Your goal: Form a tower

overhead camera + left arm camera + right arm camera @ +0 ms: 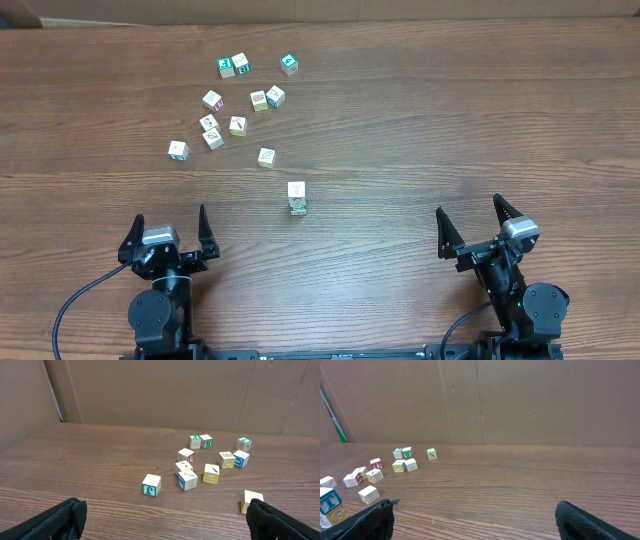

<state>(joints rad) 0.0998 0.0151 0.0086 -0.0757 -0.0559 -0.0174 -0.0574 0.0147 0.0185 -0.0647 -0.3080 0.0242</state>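
The tower (296,196) is a short one-cube-wide stack of pale picture cubes near the table's middle. In the right wrist view the tower (328,505) shows at the far left edge, a blue-lettered cube on a yellow-lettered one. Several loose cubes (238,125) lie scattered beyond it to the left, and the same loose cubes (210,474) show in the left wrist view. My left gripper (170,218) (163,510) stands open and empty at the near left. My right gripper (469,208) (475,505) is open and empty at the near right. Both are well short of the cubes.
One single cube (266,157) (368,494) lies just behind the tower. Another outlying cube (178,150) (151,485) sits at the left of the scatter. A brown cardboard wall (520,400) closes off the far side of the wooden table (450,110).
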